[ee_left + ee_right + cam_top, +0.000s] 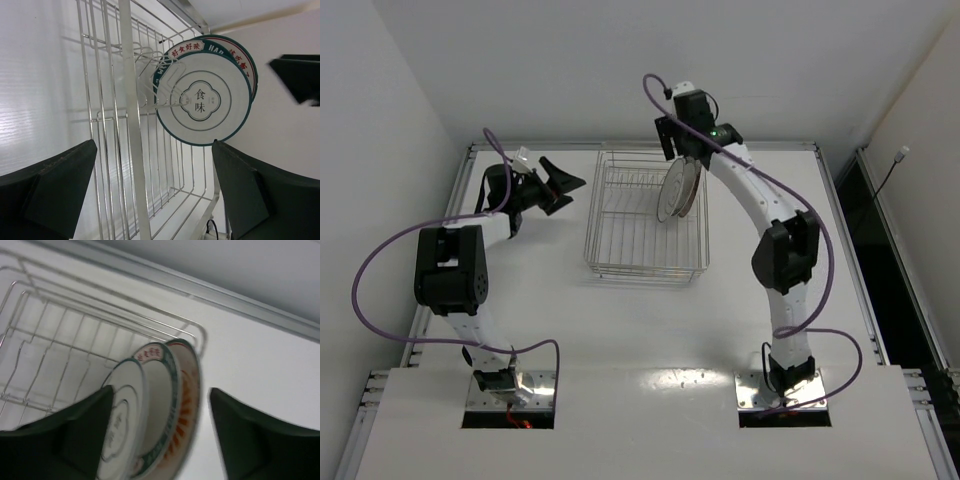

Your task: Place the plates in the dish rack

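Left fingers (50,192) wide, empty | right fingers (260,432) wide, empty | plates (202,100) upright in dish rack (129,75), front reads 食味

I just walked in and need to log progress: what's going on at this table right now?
All three plates stand on edge together at the right end of the dish rack. The right gripper is open over them, a finger on either side, gripping nothing. The left gripper is open too, off to the left of the rack and holding nothing. The loading looks done.

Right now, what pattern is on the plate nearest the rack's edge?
Orange stripes fanning out on the white plate; clearest in the right wrist view.
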Available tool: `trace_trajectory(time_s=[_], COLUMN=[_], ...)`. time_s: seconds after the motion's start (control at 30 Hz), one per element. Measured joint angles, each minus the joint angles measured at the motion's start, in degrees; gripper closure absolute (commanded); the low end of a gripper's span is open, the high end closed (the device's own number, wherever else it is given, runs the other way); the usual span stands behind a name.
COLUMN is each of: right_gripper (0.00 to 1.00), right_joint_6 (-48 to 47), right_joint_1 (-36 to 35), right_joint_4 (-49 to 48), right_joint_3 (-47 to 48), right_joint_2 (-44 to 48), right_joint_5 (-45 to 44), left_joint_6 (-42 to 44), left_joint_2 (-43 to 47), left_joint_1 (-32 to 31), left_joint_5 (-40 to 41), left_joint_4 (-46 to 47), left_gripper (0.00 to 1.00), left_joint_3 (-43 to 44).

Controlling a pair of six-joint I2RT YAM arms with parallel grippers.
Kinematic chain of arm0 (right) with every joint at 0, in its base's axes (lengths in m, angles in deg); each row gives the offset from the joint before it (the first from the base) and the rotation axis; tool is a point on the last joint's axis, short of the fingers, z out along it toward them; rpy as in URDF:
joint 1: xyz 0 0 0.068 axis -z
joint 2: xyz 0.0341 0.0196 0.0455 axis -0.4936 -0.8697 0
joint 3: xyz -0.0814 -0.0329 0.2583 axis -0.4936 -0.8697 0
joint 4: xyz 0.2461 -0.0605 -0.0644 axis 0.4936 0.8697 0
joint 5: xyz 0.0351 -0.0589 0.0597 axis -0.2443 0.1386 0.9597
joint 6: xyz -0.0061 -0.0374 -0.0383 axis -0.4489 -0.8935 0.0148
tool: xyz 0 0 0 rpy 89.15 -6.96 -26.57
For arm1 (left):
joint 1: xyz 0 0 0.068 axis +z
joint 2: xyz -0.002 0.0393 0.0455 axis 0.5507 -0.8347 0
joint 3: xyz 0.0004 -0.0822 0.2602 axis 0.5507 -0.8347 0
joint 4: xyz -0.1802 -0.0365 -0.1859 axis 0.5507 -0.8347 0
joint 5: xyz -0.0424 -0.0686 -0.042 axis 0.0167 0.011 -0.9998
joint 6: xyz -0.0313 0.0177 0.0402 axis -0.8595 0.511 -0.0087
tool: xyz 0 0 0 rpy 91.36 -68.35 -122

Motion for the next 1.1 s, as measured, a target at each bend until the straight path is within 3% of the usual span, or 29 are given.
trace_trajectory(time_s=[0.03, 0.13, 0.23, 0.33, 0.53, 0.7, 0.83, 1.1], right_gripper=[0.0, 0.0, 0.0, 0.0, 0.0, 0.0, 0.0, 0.0], right_joint_6=[1.3, 5.5, 9.5, 13.4, 20.8, 27.8, 31.4, 34.1], right_joint_1=[-0.2, -0.7, -0.3, 0.9, 2.2, 2.1, 2.1, 2.1], right_joint_4=[4.4, 14.9, 21.3, 24.2, 20.3, 21.0, 24.2, 24.5], right_joint_3=[4.5, 16.8, 15.8, 2.3, -37.2, -59.0, -66.2, -66.3], right_joint_2=[0.0, 0.7, 9.2, 25.2, 62.1, 79.6, 86.1, 87.3], right_joint_5=[-2.6, -8.1, -8.2, -6.1, 6.1, 13.1, 13.7, 13.6], left_joint_6=[0.5, 1.8, 2.6, 3.2, 3.9, 5.8, 8.7, 17.2], left_joint_2=[0.0, -0.1, -0.2, -0.5, -0.6, -0.6, 0.0, 9.2], left_joint_1=[0.0, 0.2, 0.4, 0.5, 1.0, 1.0, 1.0, -1.9], left_joint_5=[0.0, 0.2, 0.3, 0.4, 0.5, 2.6, 5.4, 16.8], left_joint_4=[-0.7, -2.0, -2.7, -3.4, -4.0, -5.5, -8.5, -19.2], left_gripper=[0.0, 0.0, 0.0, 0.0, 0.0, 0.0, 0.0, 0.0], left_joint_3=[0.3, 1.2, 1.8, 2.4, 2.5, 2.5, 2.4, 2.3])
